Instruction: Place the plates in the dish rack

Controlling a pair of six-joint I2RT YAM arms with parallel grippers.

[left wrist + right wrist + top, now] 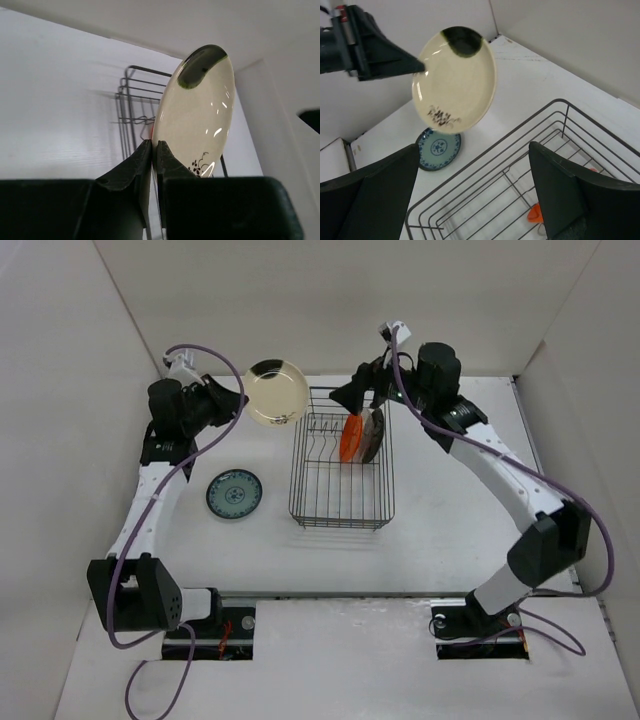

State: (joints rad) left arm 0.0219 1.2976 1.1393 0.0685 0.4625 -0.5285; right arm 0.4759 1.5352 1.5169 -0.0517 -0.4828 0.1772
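My left gripper (238, 398) is shut on the rim of the cream plate with a dark mark (276, 392), holding it in the air just left of the dish rack's far left corner. The same plate is right of centre in the left wrist view (195, 115) and shows in the right wrist view (455, 77). The dark wire dish rack (340, 510) holds an orange plate (352, 437) and a darker plate (373, 434) upright in its far right part. The blue-patterned plate (234, 494) lies flat on the table left of the rack. My right gripper (345, 398) is open and empty above the rack's far edge.
White walls enclose the table on the left, back and right. The right arm (500, 470) curves over the table right of the rack. Both arm bases (210, 625) sit at the near edge.
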